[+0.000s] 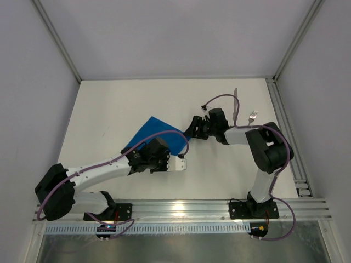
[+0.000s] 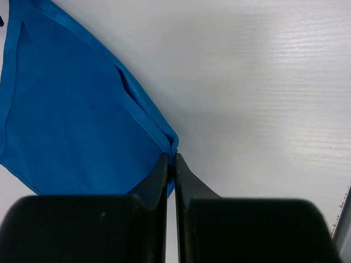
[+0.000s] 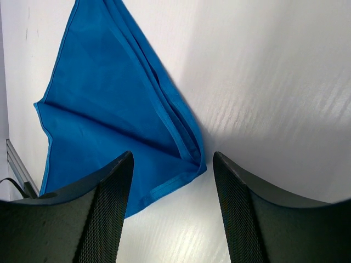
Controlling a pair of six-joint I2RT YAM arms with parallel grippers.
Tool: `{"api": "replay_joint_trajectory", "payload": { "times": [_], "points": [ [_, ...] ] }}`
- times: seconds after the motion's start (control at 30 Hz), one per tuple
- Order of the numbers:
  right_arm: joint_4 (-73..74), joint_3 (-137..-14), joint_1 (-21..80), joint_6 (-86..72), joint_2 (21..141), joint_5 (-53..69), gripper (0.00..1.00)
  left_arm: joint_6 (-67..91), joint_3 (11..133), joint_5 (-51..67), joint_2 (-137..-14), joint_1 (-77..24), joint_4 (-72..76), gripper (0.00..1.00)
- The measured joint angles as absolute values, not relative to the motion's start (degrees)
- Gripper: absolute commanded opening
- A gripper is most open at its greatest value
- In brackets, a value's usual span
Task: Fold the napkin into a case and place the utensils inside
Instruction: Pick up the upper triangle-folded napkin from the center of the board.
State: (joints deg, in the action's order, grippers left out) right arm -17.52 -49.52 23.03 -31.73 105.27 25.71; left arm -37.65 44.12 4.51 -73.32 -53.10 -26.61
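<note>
On the white table (image 1: 109, 109), the napkin (image 1: 156, 134) lies folded near centre. At one corner, the left gripper (image 2: 171, 164) is fully closed, pinching the cloth. The right gripper (image 3: 173, 157) stands open and empty, jaws either side of another corner; the fork (image 1: 253, 115) lies well apart.

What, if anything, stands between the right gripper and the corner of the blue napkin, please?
Nothing visible does. The right gripper hangs open directly over the folded corner of the napkin, with only bare table beside it.
</note>
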Motion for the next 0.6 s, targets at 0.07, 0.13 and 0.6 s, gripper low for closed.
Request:
{"api": "replay_joint_trajectory", "payload": {
  "times": [0.07,0.13,0.6],
  "points": [
    [-18.35,-49.5,23.42,-31.7,105.6,25.96,0.64,-37.65,44.12,4.49,-73.32,-53.06,-26.61,0.0],
    [-19.73,-49.5,23.88,-31.94,106.3,26.79,0.63,-37.65,44.12,4.47,-73.3,-52.88,-26.61,0.0],
    [-27.77,-45.84,24.27,-34.39,107.13,29.26,0.58,-37.65,44.12,4.03,-72.44,-52.69,-26.96,0.0]
  ]
}}
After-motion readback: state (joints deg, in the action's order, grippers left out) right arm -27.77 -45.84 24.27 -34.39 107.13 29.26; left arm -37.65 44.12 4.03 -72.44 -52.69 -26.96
